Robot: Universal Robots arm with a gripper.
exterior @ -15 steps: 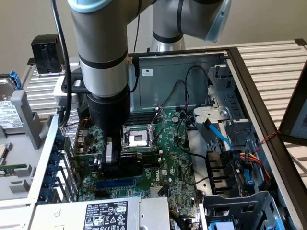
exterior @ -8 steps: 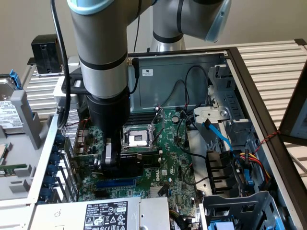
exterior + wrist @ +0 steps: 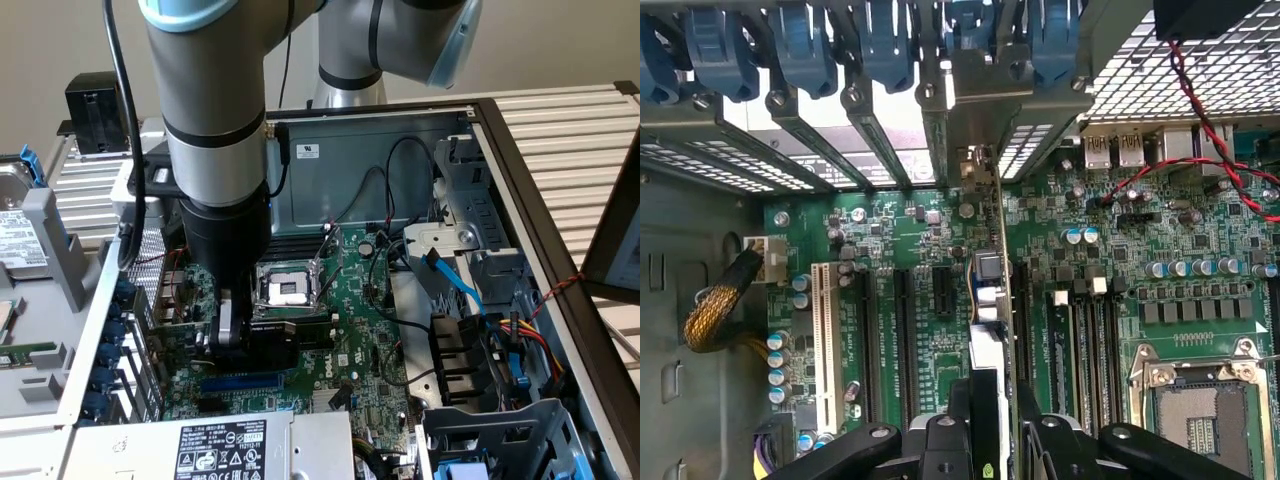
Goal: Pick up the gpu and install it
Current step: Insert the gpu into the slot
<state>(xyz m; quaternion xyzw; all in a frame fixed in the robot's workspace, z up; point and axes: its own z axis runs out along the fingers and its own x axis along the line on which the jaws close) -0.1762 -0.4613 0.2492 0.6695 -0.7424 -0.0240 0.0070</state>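
My gripper point(image 3: 236, 338) is down inside the open computer case, shut on the gpu point(image 3: 272, 346), whose black shroud shows beside the fingers. The card stands low over the green motherboard point(image 3: 355, 335), just in front of the silver CPU socket point(image 3: 290, 290) and behind a blue expansion slot point(image 3: 240, 382). In the wrist view the gpu point(image 3: 997, 260) is seen edge-on as a thin green line between my black fingers point(image 3: 940, 435). Its metal end bracket point(image 3: 975, 105) reaches the rear slot openings. It runs parallel to the long black slots point(image 3: 902, 340). Whether it sits in a slot cannot be told.
Blue card latches point(image 3: 800, 50) line the case's rear wall. A red and black wire point(image 3: 1200, 130) crosses the board near the rear ports. A power supply point(image 3: 220, 445), a drive cage point(image 3: 500, 440) and a blue data cable point(image 3: 455, 280) crowd the case. A hard drive point(image 3: 20, 235) lies outside.
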